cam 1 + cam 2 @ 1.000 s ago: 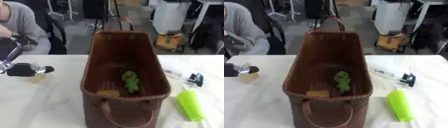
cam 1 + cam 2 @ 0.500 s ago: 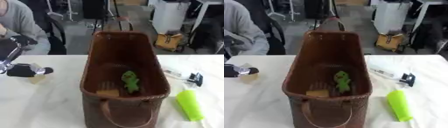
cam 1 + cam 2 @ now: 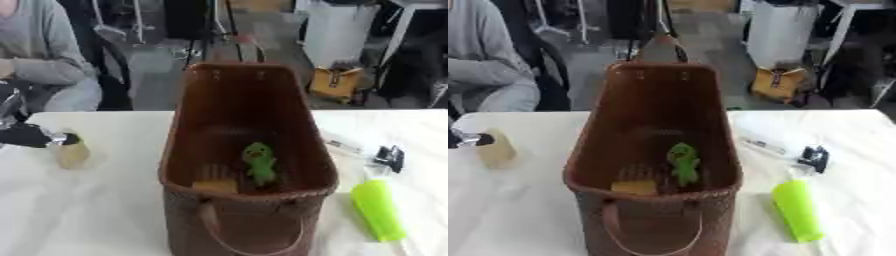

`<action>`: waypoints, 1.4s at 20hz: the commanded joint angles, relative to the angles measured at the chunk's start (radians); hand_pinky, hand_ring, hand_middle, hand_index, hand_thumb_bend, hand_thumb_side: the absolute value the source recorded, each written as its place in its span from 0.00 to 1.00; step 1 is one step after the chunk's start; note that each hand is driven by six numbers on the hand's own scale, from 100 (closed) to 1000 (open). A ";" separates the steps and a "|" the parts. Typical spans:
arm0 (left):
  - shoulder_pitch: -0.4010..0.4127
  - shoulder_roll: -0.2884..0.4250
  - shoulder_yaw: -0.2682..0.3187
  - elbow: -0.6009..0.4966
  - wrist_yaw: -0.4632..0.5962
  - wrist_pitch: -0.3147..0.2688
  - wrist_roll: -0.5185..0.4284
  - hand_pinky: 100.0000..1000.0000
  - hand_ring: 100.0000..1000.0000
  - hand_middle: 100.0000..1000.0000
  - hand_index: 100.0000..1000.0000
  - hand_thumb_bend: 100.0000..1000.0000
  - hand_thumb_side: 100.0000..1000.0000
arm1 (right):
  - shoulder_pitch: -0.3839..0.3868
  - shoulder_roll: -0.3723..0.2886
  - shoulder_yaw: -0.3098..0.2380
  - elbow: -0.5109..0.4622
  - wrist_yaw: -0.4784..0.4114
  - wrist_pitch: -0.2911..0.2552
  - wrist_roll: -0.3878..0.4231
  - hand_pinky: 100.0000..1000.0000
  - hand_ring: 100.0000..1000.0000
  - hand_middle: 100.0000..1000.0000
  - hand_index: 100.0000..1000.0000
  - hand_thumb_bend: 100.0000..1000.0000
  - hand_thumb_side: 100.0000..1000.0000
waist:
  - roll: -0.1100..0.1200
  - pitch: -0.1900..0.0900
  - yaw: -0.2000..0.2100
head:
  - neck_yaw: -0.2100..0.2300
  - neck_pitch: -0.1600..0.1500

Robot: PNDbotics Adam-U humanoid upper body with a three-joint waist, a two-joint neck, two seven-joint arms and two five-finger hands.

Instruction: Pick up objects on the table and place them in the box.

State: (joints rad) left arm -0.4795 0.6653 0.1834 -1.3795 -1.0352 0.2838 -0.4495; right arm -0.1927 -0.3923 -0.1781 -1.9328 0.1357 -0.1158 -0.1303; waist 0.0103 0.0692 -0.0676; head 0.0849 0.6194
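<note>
The small pale beige rounded object (image 3: pixel 72 154) on the white bench (image 3: pixel 105 210), left of the tall brown woven basket (image 3: pixel 248 165), looks light and probably rigid; best taken around its middle. The black left hand (image 3: pixel 31 135) touches its top; whether it grips, I cannot tell.

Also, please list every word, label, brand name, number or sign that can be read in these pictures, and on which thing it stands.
None can be read.
Brown woven basket: no text shows.
Green cup: no label shows.
Small black thing on the table: any marks are too blurred to read.
Tan object by the left hand: no print shows.
</note>
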 commanded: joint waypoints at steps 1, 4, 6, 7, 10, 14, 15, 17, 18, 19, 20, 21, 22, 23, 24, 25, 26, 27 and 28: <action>-0.052 0.063 0.020 0.130 -0.005 0.057 0.057 0.61 0.71 0.73 0.86 1.00 0.47 | -0.006 -0.032 -0.005 -0.006 0.003 -0.002 0.003 0.49 0.57 0.68 0.78 0.29 0.59 | 0.001 -0.012 -0.001 | -0.003 -0.003; -0.088 0.073 0.016 0.226 -0.002 0.094 0.137 0.64 0.72 0.74 0.86 1.00 0.46 | -0.005 -0.032 -0.004 -0.005 0.002 -0.002 0.005 0.49 0.57 0.68 0.78 0.29 0.59 | 0.001 -0.013 -0.002 | -0.003 -0.002; -0.108 0.076 0.008 0.282 0.007 0.103 0.172 0.65 0.73 0.75 0.86 1.00 0.47 | -0.005 -0.033 -0.003 -0.005 0.002 -0.003 0.005 0.49 0.57 0.68 0.78 0.30 0.59 | 0.000 -0.014 -0.002 | -0.002 -0.002; -0.126 0.078 0.001 0.324 0.012 0.104 0.181 0.65 0.73 0.75 0.86 1.00 0.47 | -0.005 -0.033 -0.002 -0.004 0.002 -0.003 0.006 0.49 0.57 0.68 0.78 0.29 0.59 | 0.000 -0.014 -0.003 | -0.001 -0.002; -0.165 0.079 -0.013 0.422 0.031 0.092 0.209 0.65 0.73 0.74 0.86 1.00 0.48 | -0.004 -0.033 0.000 -0.004 0.001 -0.004 0.009 0.49 0.57 0.68 0.78 0.29 0.59 | 0.000 -0.016 -0.005 | 0.000 -0.003; -0.209 0.062 -0.029 0.532 0.072 0.075 0.267 0.64 0.72 0.73 0.86 1.00 0.50 | -0.004 -0.032 0.003 -0.003 -0.001 -0.005 0.012 0.49 0.57 0.68 0.78 0.29 0.59 | 0.000 -0.015 -0.009 | 0.002 -0.003; -0.215 0.057 -0.032 0.552 0.085 0.069 0.282 0.64 0.72 0.73 0.85 1.00 0.50 | -0.005 -0.031 0.003 -0.003 -0.001 -0.005 0.013 0.49 0.57 0.68 0.78 0.29 0.59 | -0.001 -0.014 -0.011 | 0.002 -0.004; -0.224 0.041 -0.037 0.586 0.123 0.048 0.308 0.64 0.72 0.72 0.85 1.00 0.50 | -0.005 -0.031 0.003 -0.003 -0.001 -0.006 0.013 0.49 0.57 0.68 0.78 0.29 0.59 | -0.002 -0.010 -0.016 | 0.002 -0.006; -0.228 0.034 -0.041 0.607 0.148 0.032 0.321 0.65 0.72 0.72 0.85 1.00 0.50 | -0.006 -0.031 0.003 -0.003 -0.001 -0.006 0.013 0.49 0.57 0.68 0.78 0.29 0.59 | -0.002 -0.009 -0.019 | 0.002 -0.008; -0.231 0.030 -0.046 0.627 0.171 0.016 0.334 0.65 0.71 0.72 0.85 1.00 0.50 | -0.006 -0.031 0.003 -0.003 -0.002 -0.006 0.013 0.49 0.57 0.68 0.78 0.29 0.59 | -0.003 -0.007 -0.021 | 0.003 -0.009; -0.234 0.029 -0.051 0.644 0.188 0.004 0.345 0.65 0.71 0.72 0.85 1.00 0.50 | -0.006 -0.031 0.003 -0.003 -0.002 -0.006 0.013 0.49 0.57 0.68 0.78 0.29 0.59 | -0.003 -0.006 -0.023 | 0.003 -0.009; -0.238 0.025 -0.056 0.660 0.204 -0.010 0.351 0.66 0.71 0.70 0.85 1.00 0.51 | -0.007 -0.031 0.003 -0.003 -0.002 -0.006 0.014 0.49 0.57 0.68 0.78 0.29 0.59 | -0.003 -0.004 -0.025 | 0.003 -0.010; -0.244 0.022 -0.062 0.676 0.220 -0.027 0.353 0.66 0.71 0.70 0.84 1.00 0.52 | -0.008 -0.031 0.003 -0.003 -0.002 -0.007 0.014 0.49 0.57 0.68 0.78 0.29 0.59 | -0.002 -0.002 -0.026 | 0.004 -0.012; -0.249 0.020 -0.068 0.691 0.233 -0.041 0.352 0.66 0.71 0.70 0.84 1.00 0.52 | -0.009 -0.030 0.004 -0.003 -0.003 -0.007 0.015 0.49 0.57 0.68 0.78 0.29 0.59 | -0.002 0.000 -0.028 | 0.004 -0.014; -0.254 0.020 -0.073 0.702 0.241 -0.051 0.351 0.66 0.71 0.70 0.84 1.00 0.52 | -0.009 -0.030 0.005 -0.003 -0.003 -0.007 0.016 0.49 0.57 0.68 0.78 0.29 0.59 | -0.002 0.001 -0.028 | 0.005 -0.015; -0.257 0.020 -0.077 0.710 0.246 -0.058 0.350 0.66 0.71 0.70 0.84 1.00 0.52 | -0.010 -0.030 0.005 -0.003 -0.003 -0.007 0.017 0.49 0.57 0.68 0.78 0.29 0.59 | -0.002 0.001 -0.029 | 0.005 -0.016; -0.258 0.021 -0.078 0.715 0.250 -0.062 0.351 0.66 0.71 0.70 0.84 1.00 0.52 | -0.010 -0.030 0.005 -0.002 -0.003 -0.007 0.017 0.49 0.57 0.68 0.78 0.29 0.59 | -0.002 0.002 -0.029 | 0.005 -0.016; -0.264 0.024 -0.081 0.715 0.248 -0.064 0.355 0.66 0.71 0.70 0.84 1.00 0.52 | -0.011 -0.030 0.006 -0.003 -0.004 -0.008 0.018 0.49 0.57 0.68 0.78 0.29 0.59 | -0.002 0.005 -0.033 | 0.006 -0.021; -0.269 0.027 -0.082 0.715 0.244 -0.063 0.360 0.66 0.71 0.70 0.84 1.00 0.52 | -0.012 -0.030 0.006 -0.003 -0.004 -0.008 0.019 0.49 0.57 0.68 0.78 0.29 0.59 | -0.001 0.007 -0.035 | 0.008 -0.024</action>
State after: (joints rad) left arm -0.7210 0.6584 0.1044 -0.6585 -0.7969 0.2274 -0.0950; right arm -0.1931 -0.3925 -0.1713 -1.9271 0.1353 -0.1224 -0.1149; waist 0.0073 0.0858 -0.1024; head 0.0880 0.6060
